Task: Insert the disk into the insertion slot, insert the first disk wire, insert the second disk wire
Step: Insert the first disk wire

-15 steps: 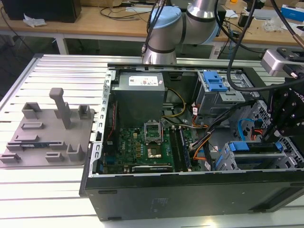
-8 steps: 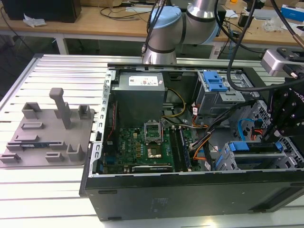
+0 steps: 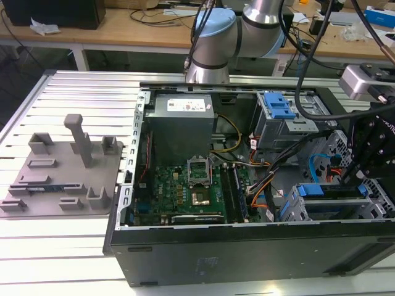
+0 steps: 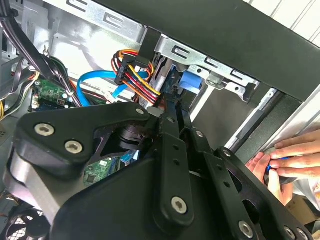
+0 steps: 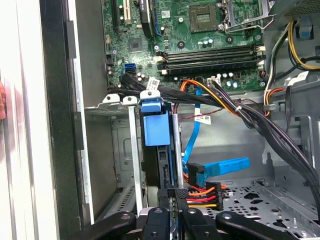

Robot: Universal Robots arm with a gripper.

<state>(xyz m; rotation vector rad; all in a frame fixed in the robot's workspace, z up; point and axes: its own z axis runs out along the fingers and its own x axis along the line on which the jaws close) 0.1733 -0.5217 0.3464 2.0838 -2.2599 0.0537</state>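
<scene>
The disk [image 5: 156, 127], in its bright blue frame, sits on edge inside the insertion slot [image 5: 125, 150] of the grey drive cage. In the exterior view the disk [image 3: 313, 190] lies in that cage [image 3: 295, 209] at the case's front right corner. My gripper [image 5: 173, 193] is at the disk's open end, fingers close together on the black plug of a red, orange and yellow wire bundle [image 5: 202, 196]. A flat blue data wire [image 5: 222, 166] hangs loose beside it. In the second wrist view the gripper [image 4: 172, 107] reaches past the same bundle [image 4: 137, 77] toward the blue frame [image 4: 192, 80].
A taller grey cage with a blue latch [image 3: 281, 111] stands behind the drive cage. The motherboard [image 3: 191, 185] and black cable bundles [image 5: 260, 120] fill the case's middle. A person's hands hold a small object outside the case. A grey fixture plate [image 3: 62, 172] lies left of the case.
</scene>
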